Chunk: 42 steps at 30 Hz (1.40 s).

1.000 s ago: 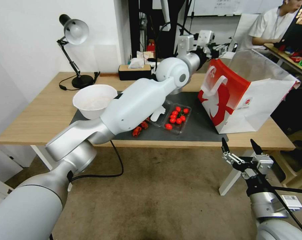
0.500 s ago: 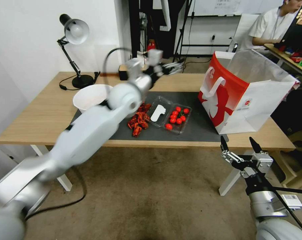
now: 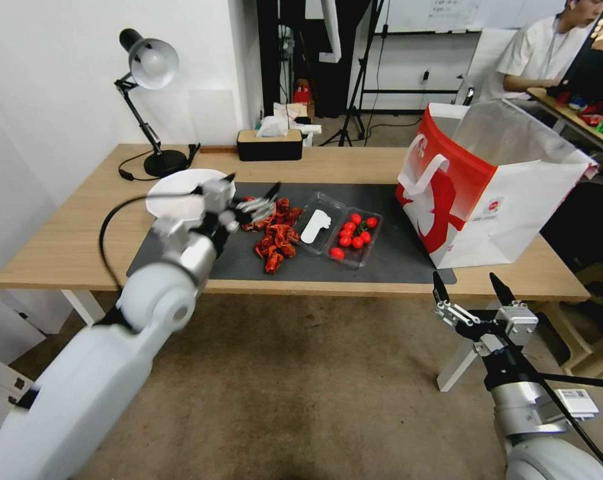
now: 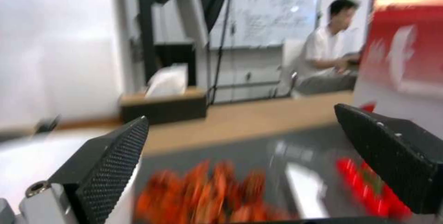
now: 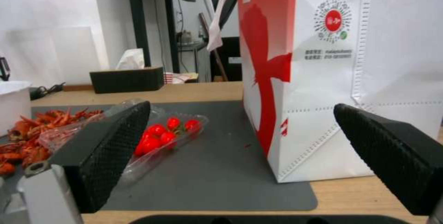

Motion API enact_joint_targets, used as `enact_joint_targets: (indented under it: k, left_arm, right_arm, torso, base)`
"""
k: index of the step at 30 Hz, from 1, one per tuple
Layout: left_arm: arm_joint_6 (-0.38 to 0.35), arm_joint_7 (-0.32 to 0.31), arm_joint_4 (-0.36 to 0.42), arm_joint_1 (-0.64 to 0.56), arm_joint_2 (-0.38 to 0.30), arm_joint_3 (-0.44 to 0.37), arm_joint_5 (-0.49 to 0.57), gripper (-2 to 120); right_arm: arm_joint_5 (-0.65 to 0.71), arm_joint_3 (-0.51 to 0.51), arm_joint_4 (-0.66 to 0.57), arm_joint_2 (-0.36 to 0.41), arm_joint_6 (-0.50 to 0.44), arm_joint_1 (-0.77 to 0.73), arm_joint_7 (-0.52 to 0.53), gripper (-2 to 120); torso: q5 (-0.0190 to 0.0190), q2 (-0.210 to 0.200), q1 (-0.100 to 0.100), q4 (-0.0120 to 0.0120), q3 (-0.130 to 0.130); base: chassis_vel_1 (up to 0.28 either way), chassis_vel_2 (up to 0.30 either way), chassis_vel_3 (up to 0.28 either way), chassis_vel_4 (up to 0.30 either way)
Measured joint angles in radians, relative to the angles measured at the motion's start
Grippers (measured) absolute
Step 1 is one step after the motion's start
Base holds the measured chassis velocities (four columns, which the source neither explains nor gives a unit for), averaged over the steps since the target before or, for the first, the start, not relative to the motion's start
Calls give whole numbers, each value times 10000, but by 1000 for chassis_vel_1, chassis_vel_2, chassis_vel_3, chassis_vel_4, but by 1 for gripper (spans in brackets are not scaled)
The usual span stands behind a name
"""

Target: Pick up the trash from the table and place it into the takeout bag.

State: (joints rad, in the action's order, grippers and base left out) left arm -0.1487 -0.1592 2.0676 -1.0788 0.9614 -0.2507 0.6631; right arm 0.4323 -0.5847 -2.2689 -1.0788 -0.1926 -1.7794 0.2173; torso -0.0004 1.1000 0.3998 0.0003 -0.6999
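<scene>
Since 0.5 s ago your left gripper [image 3: 251, 200] dropped, spread empty, over red scraps [image 3: 274, 233] at mat centre; takeout bag [image 3: 488, 187] at 3 o'clock; right gripper [image 3: 471, 293] unclenched, below table [image 3: 81, 227] edge.

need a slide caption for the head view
Left end effector open over red scraps on the mat, takeout bag alongside.

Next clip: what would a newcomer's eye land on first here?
The big red-and-white takeout bag standing open at the table's right end. Then the heap of red crayfish shells on the dark mat, with the left end effector open just above it.
</scene>
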Motion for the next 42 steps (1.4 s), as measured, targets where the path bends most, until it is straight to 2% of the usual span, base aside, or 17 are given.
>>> enact_joint_targets:
  k: [1, 3, 4, 7, 8, 10, 12, 15, 26, 34, 42]
  left_arm:
    - [0, 0, 0, 0, 0, 0, 0, 100]
    - [390, -25, 198, -1084, 211, -482, -588, 100]
    - [390, -25, 198, -1084, 211, -482, -588, 100]
    - [751, -187, 496, -2523, 534, -1220, -1266, 100]
    - [751, -187, 496, -2523, 534, -1220, -1266, 100]
    - [901, -340, 640, -3470, 713, -1645, -1610, 100]
    - [1028, -419, 639, -3849, 802, -1794, -1788, 100]
    - [1592, -640, 447, -4660, 1136, -2076, -2469, 100]
    - [1806, -1258, 233, -5070, 1491, -2338, -2891, 100]
    - [1785, -1354, 233, -5315, 1791, -2188, -2899, 100]
    - [1787, -1347, 239, -5334, 1847, -2163, -2905, 100]
  right_arm:
    - [0, 0, 0, 0, 0, 0, 0, 100]
    - [-3, 39, -22, 12, 2, -5, -2, 100]
    - [-3, 39, -22, 12, 2, -5, -2, 100]
    - [-3, 54, -38, 48, 5, -9, -10, 100]
    - [-3, 54, -38, 48, 5, -9, -10, 100]
    - [3, 54, -38, 64, 5, -16, -20, 100]
    - [15, 56, -28, 67, 6, -11, -27, 100]
    - [186, 129, 46, 60, 11, 28, -76, 100]
    - [485, 198, 510, 204, 320, 128, -517, 100]
    - [675, 315, 1131, 211, 255, 349, -1096, 100]
    - [686, 318, 1151, 215, 206, 356, -1126, 100]
  torso:
    - [0, 0, 0, 0, 0]
    - [4, 0, 0, -5, 1]
    - [4, 0, 0, -5, 1]
    - [5, -1, 0, -5, 0]
    - [5, -1, 0, -5, 0]
    - [5, -1, 0, 0, 0]
    - [6, 0, 0, -1, 0]
    - [3, -1, 0, -3, 0]
    - [4, -1, 1, -4, -1]
    - [5, -1, 2, -2, -1]
    - [5, -1, 2, -3, -1]
  base:
    - [0, 0, 0, 0]
    - [0, 0, 0, 0]
    - [0, 0, 0, 0]
    - [0, 0, 0, 0]
    - [0, 0, 0, 0]
    - [0, 0, 0, 0]
    - [0, 0, 0, 0]
    - [0, 0, 0, 0]
    - [0, 0, 0, 0]
    - [0, 0, 0, 0]
    - [0, 0, 0, 0]
